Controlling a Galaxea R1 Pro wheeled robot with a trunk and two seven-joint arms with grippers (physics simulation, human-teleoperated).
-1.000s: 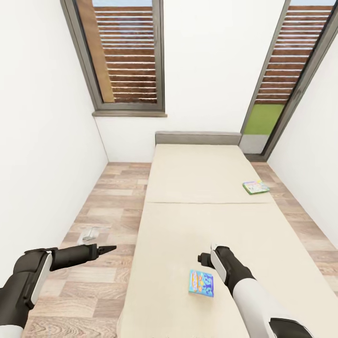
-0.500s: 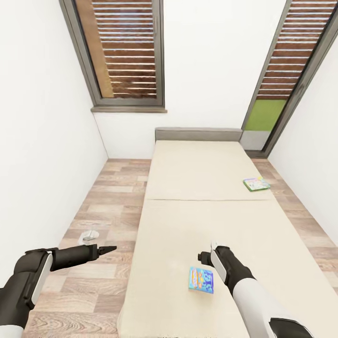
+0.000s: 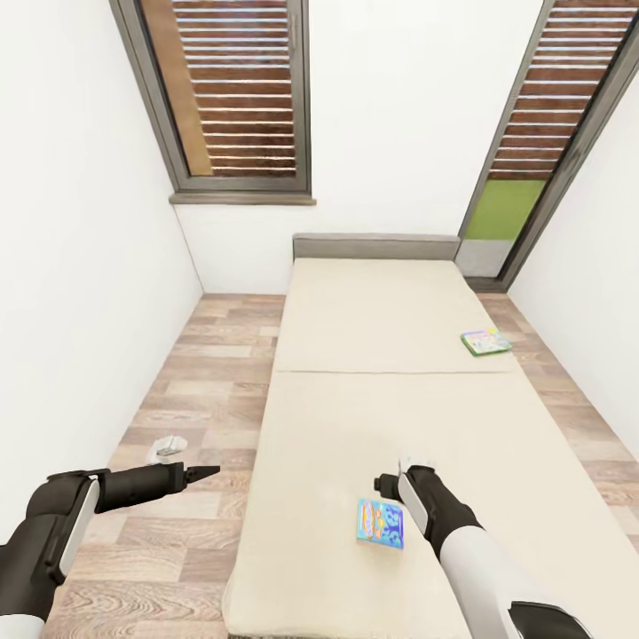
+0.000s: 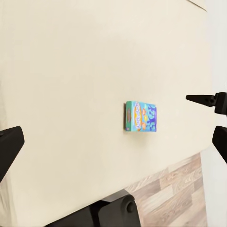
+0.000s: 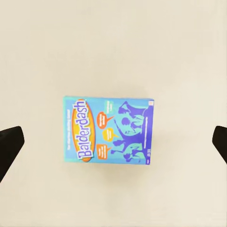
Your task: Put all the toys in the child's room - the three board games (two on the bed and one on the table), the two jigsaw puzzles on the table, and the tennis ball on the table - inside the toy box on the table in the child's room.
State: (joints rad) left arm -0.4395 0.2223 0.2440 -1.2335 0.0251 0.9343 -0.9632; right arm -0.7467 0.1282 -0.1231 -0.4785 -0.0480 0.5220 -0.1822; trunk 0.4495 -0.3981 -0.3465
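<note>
Beige bed [image 3: 373, 355] (grey headboard) with a blue game box [image 3: 381, 524] and a green one [image 3: 485, 342].

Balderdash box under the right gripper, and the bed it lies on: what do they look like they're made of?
The Balderdash box looks like printed cardboard: flat faces, crisp edges, blue and teal artwork, little shine. The bed appears to be matte beige fabric over padding, with a seam across it and no gloss; the render shows no weave, so that stays a guess. Its headboard looks like grey upholstery or board.
</note>
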